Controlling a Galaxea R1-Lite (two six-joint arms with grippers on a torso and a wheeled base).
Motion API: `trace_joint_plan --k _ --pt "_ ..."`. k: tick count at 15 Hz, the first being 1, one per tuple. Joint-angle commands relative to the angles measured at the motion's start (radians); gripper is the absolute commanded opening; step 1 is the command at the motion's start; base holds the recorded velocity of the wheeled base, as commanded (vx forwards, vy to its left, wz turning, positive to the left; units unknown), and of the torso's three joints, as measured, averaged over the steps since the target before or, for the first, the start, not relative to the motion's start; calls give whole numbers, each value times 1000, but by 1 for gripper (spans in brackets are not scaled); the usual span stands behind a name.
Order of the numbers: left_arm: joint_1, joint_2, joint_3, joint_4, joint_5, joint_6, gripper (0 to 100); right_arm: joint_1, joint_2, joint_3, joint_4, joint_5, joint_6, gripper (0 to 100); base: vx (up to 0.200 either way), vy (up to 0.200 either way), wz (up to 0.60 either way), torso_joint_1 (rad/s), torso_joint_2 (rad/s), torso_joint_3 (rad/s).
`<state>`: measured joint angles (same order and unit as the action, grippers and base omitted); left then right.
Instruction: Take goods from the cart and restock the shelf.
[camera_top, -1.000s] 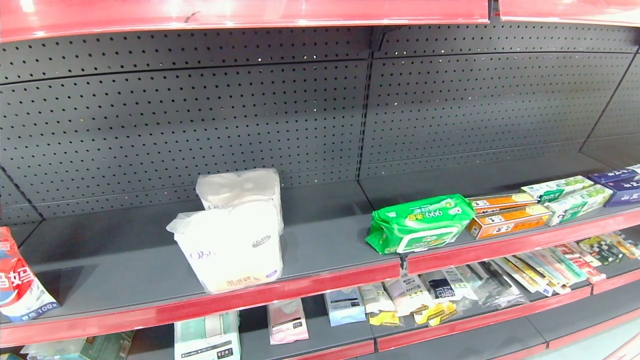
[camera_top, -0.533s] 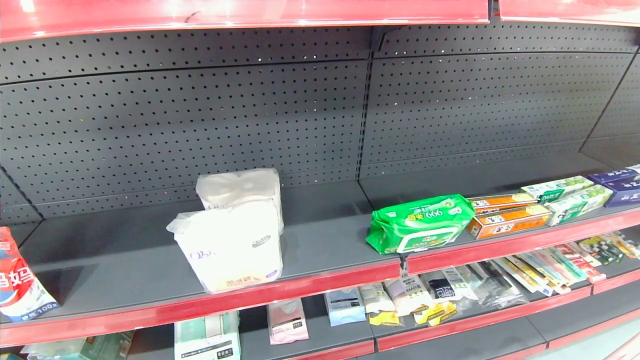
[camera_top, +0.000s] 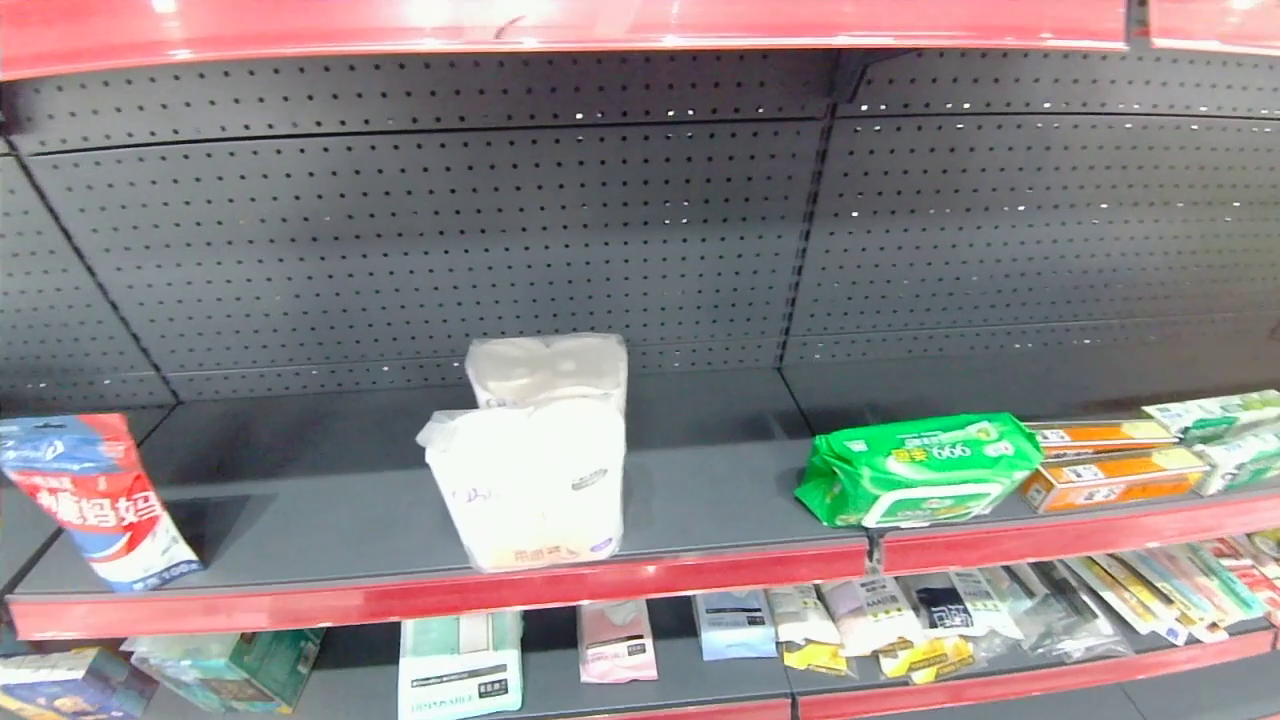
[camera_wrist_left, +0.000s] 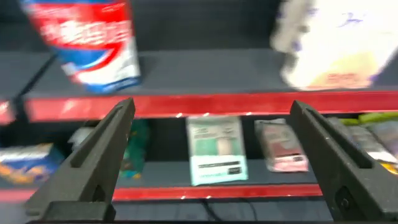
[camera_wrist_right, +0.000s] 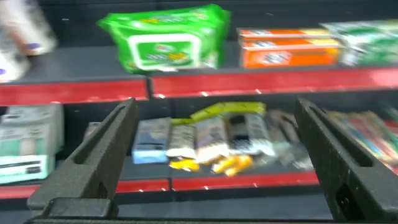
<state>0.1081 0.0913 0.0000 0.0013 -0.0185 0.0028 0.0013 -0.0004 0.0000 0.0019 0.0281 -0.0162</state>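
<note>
The middle shelf (camera_top: 440, 595) holds a white paper pack (camera_top: 530, 490) at its front with a second one (camera_top: 548, 368) behind it. A green wipes pack (camera_top: 915, 465) lies to the right, and a red and blue bag (camera_top: 100, 500) stands at the left. My left gripper (camera_wrist_left: 211, 155) is open and holds nothing; it faces the shelf's red edge (camera_wrist_left: 211, 106), with the bag (camera_wrist_left: 93, 43) and the white pack (camera_wrist_left: 336, 43) above. My right gripper (camera_wrist_right: 211, 162) is open with nothing in it, below the green wipes pack (camera_wrist_right: 165, 37).
Orange boxes (camera_top: 1110, 475) and green-white boxes (camera_top: 1215, 430) lie right of the wipes. The lower shelf carries small packets (camera_top: 870, 615), a pink pack (camera_top: 615, 640) and a green-white pack (camera_top: 460, 665). Bare shelf floor (camera_top: 320, 500) lies between the bag and the white packs.
The whole head view has shifted, so the camera has turned left. The goods on the shelf keep their places relative to each other.
</note>
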Motion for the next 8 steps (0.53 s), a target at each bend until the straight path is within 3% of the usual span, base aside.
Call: trace_joint_plan --k 1,2,8 --pt "1 5 0 0 0 0 100 0 2 0 0 1 -1 100 0 0 600 7 2 2" --pt "1 5 0 0 0 0 100 0 2 0 0 1 1 100 0 0 600 -2 2 2" --pt "1 5 0 0 0 -1 100 0 2 0 0 1 4 100 0 0 0 0 0 0"
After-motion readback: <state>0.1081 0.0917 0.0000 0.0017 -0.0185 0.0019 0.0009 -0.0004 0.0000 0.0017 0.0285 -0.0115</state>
